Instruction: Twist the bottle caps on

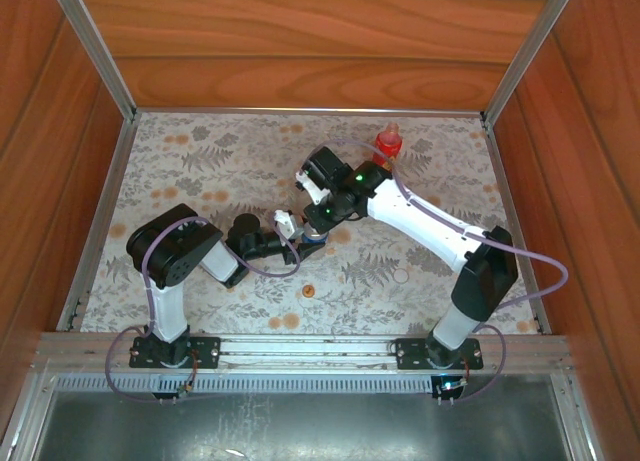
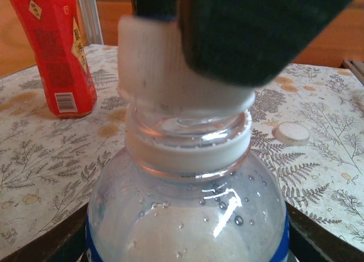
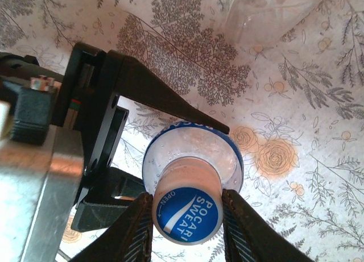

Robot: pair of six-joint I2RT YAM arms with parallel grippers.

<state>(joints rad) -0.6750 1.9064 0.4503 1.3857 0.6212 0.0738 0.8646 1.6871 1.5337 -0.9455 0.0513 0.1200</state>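
Hidden: in the top view the arm ends cover most of the short bottle point(image 1: 313, 239), leaving a sliver of blue. In the left wrist view the blue cap point(image 2: 165, 63) is blurred, its top is covered by a dark pad of the right jaws, and the bottle's base is cut off. The slim bottle point(image 3: 267, 12) is a blur cropped by the top edge of the right wrist view.
Short bottle: clear plastic with a blue label band, droplets inside the shoulder and a white ring round the neck. It stands upright near the middle of the desk point(image 1: 200, 161).
Blue cap: the top is blue with "POCARI SWEAT" in white, and the side is pale. It sits on the mouth of the short bottle with clear neck still showing below it. Whether the thread has caught cannot be told.
Left jaws: closed on the body of the short bottle, one black finger on each side.
Right jaws: above the bottle, closed on the blue cap, one finger pressed to each side.
Red bottle point(image 1: 388, 141): upright at the far side of the desk, well apart from both jaws.
Orange cap point(image 1: 309, 290): lies on the desk nearer the bases, apart from the jaws.
White cap point(image 2: 291, 133): lies flat on the desk beside the short bottle, not touching it.
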